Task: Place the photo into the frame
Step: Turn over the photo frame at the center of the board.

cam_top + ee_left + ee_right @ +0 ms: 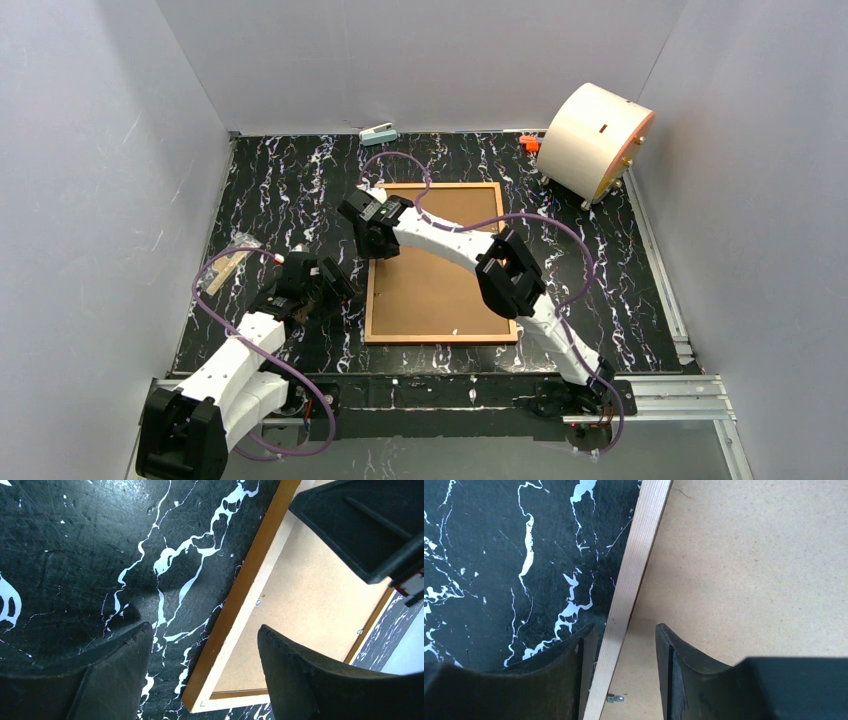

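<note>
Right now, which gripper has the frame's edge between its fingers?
The right gripper: the frame's rail passes between its fingers. The left gripper is over the table, beside the frame.

The left arm [235,355] reaches forward and a little right from its base. The left end effector [205,632] points down, jaws wide apart. The right arm [455,242] stretches forward and left, elbow bent. The right end effector [624,630] points down at a slant, jaws partly apart.

site: lab test cell | evidence: grey panel walls [90,200] — marbled table [280,190], metal rail [670,396]
</note>
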Controlling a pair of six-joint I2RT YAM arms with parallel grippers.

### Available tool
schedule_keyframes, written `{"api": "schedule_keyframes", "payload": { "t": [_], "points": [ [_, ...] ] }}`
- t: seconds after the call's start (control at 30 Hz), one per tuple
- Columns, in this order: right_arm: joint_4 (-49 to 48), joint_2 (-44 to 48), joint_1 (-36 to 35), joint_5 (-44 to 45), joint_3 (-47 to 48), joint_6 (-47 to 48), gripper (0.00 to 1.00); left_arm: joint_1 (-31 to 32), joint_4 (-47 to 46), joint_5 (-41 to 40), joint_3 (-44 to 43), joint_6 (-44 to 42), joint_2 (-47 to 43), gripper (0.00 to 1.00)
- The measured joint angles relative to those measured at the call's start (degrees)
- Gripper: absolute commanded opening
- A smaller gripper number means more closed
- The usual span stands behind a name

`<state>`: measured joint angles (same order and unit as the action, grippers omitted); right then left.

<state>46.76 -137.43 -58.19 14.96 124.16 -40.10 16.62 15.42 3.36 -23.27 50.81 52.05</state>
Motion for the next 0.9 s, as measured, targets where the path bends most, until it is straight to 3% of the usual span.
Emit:
{"api": "schedule_keyframes", "payload": {
  "t": [0.1, 0.2, 0.5, 0.9],
  "points": [
    [-0.2, -1.3, 0.0, 0.1, 0.6, 0.2, 0.57, 0.0, 0.0, 0.0, 0.1, 0.0, 0.0, 0.73],
    [-0.2, -2.2, -0.1, 0.3, 1.4, 0.5, 0.5, 0.0, 0.0, 0.1, 0.2, 0.0, 0.0, 0.74],
    [0.4, -3.7, -0.4, 2.0, 3.9, 1.1, 0.12, 0.0, -0.4, 0.6, 0.4, 0.0, 0.0, 0.74],
    [1.7, -3.1, -0.7, 2.5, 3.5, 0.3, 0.11, 0.0, -12.3, 12.6, 4.1, -0.2, 3.3, 0.75]
  ]
}}
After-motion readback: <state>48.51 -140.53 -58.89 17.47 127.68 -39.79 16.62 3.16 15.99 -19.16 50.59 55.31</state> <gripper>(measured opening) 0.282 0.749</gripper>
